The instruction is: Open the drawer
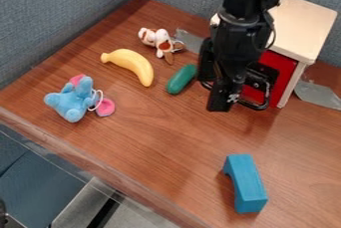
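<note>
A small cabinet (303, 25) with a pale top stands at the upper right of the camera view. Its red drawer front (278, 65) faces the lower left and is largely covered by the black gripper (223, 97). The gripper hangs down just in front of the drawer, low over the table. Beside it, a dark curved handle (261, 106) sticks out near the lower part of the red front. Whether the gripper touches this handle is hidden, and how far the drawer stands out cannot be told.
On the wooden table (153, 142) lie a green toy vegetable (181, 78) just left of the gripper, a yellow banana (131, 64), a brown-and-white plush (162, 42) and a blue plush (72, 100). A blue block (246, 184) is near the front. Grey partitions (60, 28) border the back and left.
</note>
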{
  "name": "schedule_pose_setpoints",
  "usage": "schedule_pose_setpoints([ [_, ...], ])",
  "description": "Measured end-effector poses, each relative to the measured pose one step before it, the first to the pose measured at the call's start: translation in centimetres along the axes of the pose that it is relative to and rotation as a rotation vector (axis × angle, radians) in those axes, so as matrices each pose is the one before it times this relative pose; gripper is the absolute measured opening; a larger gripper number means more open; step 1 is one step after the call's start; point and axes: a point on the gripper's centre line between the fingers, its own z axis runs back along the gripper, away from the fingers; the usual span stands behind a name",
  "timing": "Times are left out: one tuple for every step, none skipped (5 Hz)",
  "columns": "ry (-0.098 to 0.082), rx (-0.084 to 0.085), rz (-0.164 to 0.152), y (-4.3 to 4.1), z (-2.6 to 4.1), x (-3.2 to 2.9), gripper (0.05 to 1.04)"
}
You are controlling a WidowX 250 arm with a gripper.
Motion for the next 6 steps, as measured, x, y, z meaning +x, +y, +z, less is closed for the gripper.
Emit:
schedule_pose_setpoints([
  [-0.0231, -0.0089, -0.0607, 1.029, -0.148, 1.737, 1.0],
  [0.0202, 0.0135, -0.0386, 1.165, -1.466, 1.578, 1.0],
  [0.0137, 0.0098, -0.0558, 0.051, -1.148, 1.802, 1.0],
  [0.0198, -0.003, -0.0245, -0.027, -1.201, 0.1, 0.999],
  [0.0068, 0.0087, -0.0195, -0.359, -0.37, 0.317, 0.999],
  [0.0109, -0.0027, -0.0037, -0.523, -0.604, 0.045, 0.999],
])
